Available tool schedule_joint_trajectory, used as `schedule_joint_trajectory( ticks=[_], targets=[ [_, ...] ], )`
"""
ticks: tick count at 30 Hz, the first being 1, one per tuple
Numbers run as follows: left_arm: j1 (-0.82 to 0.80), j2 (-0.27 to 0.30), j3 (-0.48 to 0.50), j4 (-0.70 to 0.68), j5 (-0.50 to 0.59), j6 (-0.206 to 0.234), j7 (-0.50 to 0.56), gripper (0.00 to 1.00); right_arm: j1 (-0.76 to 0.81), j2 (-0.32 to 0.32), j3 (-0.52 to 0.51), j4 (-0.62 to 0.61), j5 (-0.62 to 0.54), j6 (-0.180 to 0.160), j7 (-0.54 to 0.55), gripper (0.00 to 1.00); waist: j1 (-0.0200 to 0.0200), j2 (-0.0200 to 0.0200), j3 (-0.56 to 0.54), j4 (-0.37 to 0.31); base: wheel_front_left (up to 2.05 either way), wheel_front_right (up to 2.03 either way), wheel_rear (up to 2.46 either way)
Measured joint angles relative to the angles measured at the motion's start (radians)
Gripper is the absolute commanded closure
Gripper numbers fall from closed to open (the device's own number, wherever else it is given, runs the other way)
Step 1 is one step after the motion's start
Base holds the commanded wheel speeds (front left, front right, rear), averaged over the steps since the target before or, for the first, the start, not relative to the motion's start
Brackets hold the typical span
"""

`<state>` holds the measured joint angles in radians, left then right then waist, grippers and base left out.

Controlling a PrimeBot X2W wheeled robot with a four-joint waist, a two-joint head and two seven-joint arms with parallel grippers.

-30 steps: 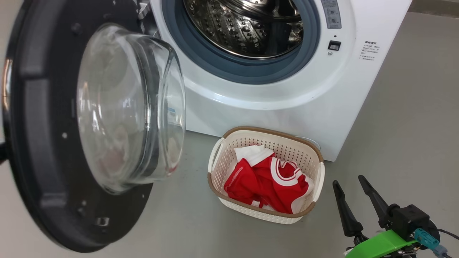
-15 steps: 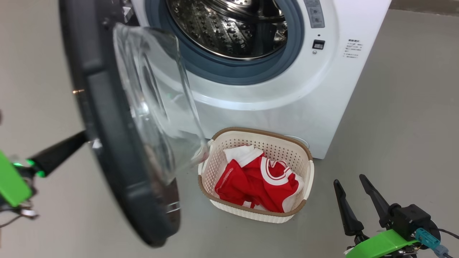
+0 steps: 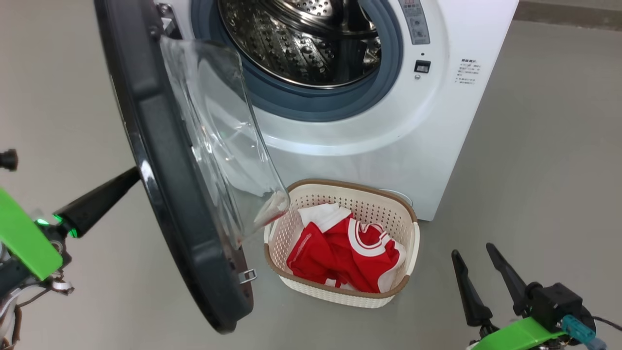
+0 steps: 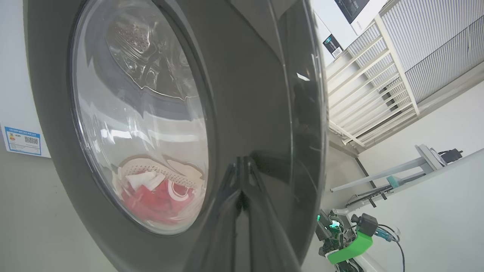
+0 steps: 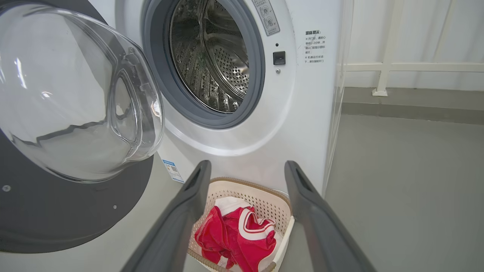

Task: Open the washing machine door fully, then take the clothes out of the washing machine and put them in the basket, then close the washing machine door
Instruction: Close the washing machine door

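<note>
Head view: washing machine door point(image 3: 170, 194) stands part-open, edge-on; left gripper point(image 3: 131, 176) touches its outer face. Clothes point(image 3: 345, 253) lie in the basket point(image 3: 311, 287), just before the washing machine point(image 3: 369, 160). Left wrist view: jaws together, empty, against the door's black rim. Right wrist view: right gripper point(image 5: 247, 164) spread wide, empty

We see the white washing machine point(image 3: 437, 126) with its steel drum point(image 3: 301, 43) in plain sight. Its door point(image 3: 160, 160) stands partway open at our left, black rim nearly edge-on, glass bowl facing the machine. Just before the machine sits the cream basket point(image 3: 340, 184), holding crumpled red-and-white clothes point(image 3: 340, 257).
</note>
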<state>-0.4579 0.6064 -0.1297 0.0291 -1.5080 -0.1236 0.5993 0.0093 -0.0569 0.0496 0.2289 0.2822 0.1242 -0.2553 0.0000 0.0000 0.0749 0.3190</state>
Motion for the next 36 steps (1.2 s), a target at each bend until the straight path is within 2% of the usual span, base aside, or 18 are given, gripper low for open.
schedule_joint_trajectory(
  ticks=[9,14,17,19,21,25,29,36],
  targets=[
    [0.093,-0.008,0.004,0.035,0.002,0.0,-0.147,1.0,0.02,0.003,0.012,0.002,0.009,0.0,0.0,0.0,0.0,0.0,-0.028,0.027,0.0,0.0,0.0],
    [0.172,-0.036,0.01,0.049,-0.009,0.0,-0.228,0.65,0.031,0.004,0.024,0.004,0.011,0.0,0.0,0.0,0.0,0.0,-0.044,0.047,0.0,0.0,0.0],
    [0.224,-0.052,0.01,0.06,-0.009,0.0,-0.277,0.51,0.031,0.004,0.028,0.005,0.015,0.0,0.0,0.0,0.0,0.0001,-0.051,0.06,0.0,0.0,0.0],
    [0.261,-0.061,0.01,0.066,-0.009,0.0,-0.308,0.16,0.031,0.004,0.031,0.005,0.017,0.0,0.0,0.0,0.0,0.0,-0.055,0.068,0.0,0.0,0.0],
    [0.293,-0.071,0.012,0.073,-0.012,0.0,-0.339,0.0,0.031,0.004,0.035,0.006,0.017,0.0,0.0,0.0,0.0001,0.0,-0.057,0.075,0.0,0.0,0.0],
    [0.354,-0.101,0.008,0.08,-0.02,0.0,-0.39,0.0,0.029,0.003,0.043,0.009,0.017,0.0,0.0,0.0,0.0,0.0,-0.054,0.086,0.0,0.0,0.0],
    [0.404,-0.128,0.0,0.114,0.0,0.0,-0.486,0.0,0.028,0.002,0.053,0.012,0.017,0.0,0.0,0.0,0.0,0.0,-0.05,0.098,0.0,0.0,0.0],
    [0.441,-0.145,-0.087,0.204,0.101,0.0,-0.667,0.0,0.026,0.0,0.056,0.017,0.017,0.0,0.0,0.0,0.0,0.0,-0.049,0.107,0.0,0.0,0.0]
  ],
)
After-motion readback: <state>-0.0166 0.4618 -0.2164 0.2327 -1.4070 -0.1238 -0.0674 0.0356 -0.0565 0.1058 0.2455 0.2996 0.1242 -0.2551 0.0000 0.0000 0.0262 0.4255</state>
